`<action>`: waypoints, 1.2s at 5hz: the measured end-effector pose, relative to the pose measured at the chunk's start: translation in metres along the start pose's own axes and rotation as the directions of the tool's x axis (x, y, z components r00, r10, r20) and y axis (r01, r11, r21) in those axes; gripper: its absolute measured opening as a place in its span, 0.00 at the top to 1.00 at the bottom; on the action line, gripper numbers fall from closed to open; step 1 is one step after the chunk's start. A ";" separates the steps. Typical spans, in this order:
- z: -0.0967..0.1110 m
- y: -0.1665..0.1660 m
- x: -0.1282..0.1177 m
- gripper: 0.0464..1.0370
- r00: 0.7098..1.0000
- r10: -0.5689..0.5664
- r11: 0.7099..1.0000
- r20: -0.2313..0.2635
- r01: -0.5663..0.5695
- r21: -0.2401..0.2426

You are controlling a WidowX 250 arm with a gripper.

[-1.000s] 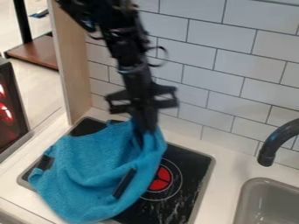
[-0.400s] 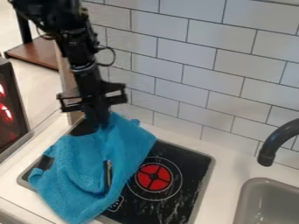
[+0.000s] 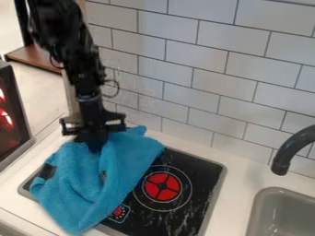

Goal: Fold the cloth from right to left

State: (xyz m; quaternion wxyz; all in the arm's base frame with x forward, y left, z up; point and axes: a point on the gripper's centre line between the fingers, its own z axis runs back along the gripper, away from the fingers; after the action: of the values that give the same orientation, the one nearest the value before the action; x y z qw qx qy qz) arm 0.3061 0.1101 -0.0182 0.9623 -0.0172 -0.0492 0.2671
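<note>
End effector at upper part of blue cloth; cannot tell if apart or clamped. Cloth lies rumpled over left part of black cooktop, lower end past its rim onto white table. 1 red burner exposed, right of cloth.

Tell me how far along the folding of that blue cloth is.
Most of the fold looks done: the blue cloth is heaped over the stove's left side, and the red burner on the right is uncovered. In progress: the hand is down at the cloth's top edge. Left, probably: letting go if it holds the cloth, backing off, and perhaps smoothing the creases.
</note>
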 end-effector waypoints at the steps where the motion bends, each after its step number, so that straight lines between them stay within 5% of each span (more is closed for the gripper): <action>1: -0.012 0.011 0.011 1.00 0.999 0.031 1.000 -0.010 -0.031 0.001; 2: -0.012 0.013 0.013 0.97 0.999 0.043 0.999 -0.010 -0.043 0.018; 3: -0.012 0.013 0.012 0.82 0.998 0.064 0.998 -0.017 -0.064 0.018; 6: -0.008 0.010 0.007 0.07 0.997 0.068 0.998 -0.040 -0.068 -0.002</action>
State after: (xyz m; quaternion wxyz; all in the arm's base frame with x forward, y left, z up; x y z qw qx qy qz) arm 0.3074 0.1219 -0.0259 0.9534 -0.0257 -0.0297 0.2992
